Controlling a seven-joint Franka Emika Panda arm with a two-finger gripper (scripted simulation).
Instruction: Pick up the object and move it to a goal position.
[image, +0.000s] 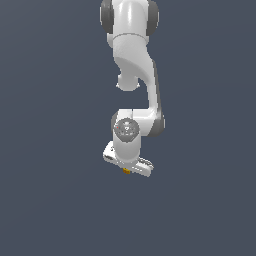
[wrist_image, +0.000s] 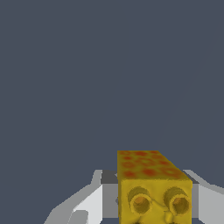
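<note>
Here, in the exterior view, my white arm (image: 134, 75) reaches down the middle of the picture against a flat, dark grey-blue ground. My hand (image: 127, 169) sits at the lowest end of the arm, tipped a little so one side is lower toward the exterior view's right. A speck of yellow-orange, the object (image: 126, 171), peeks out just beneath the hand, right at its underside. I judge the hand hangs straight over it because a top-down grip is the simplest way to carry something so small. From this view the fingers are hidden behind the hand's body, and I cannot tell whether the cube rests on a desk or hangs above it, since nothing marks a surface or a shadow. No goal marker shows anywhere.

In the wrist view, the object (wrist_image: 154, 188) fills the near edge, a yellow block with reddish spots on one face and two ringed dimples on another. White and grey parts of my hand (wrist_image: 153, 201) flank it closely on both sides, and the grey pieces are my fingertips, one against each side of it. I judge the hand is pinching the object between its fingers, since the grey fingertips meet the block's sides within the picture. Beyond it lies only plain grey-blue, so where to set the cube down is not visible.
</note>
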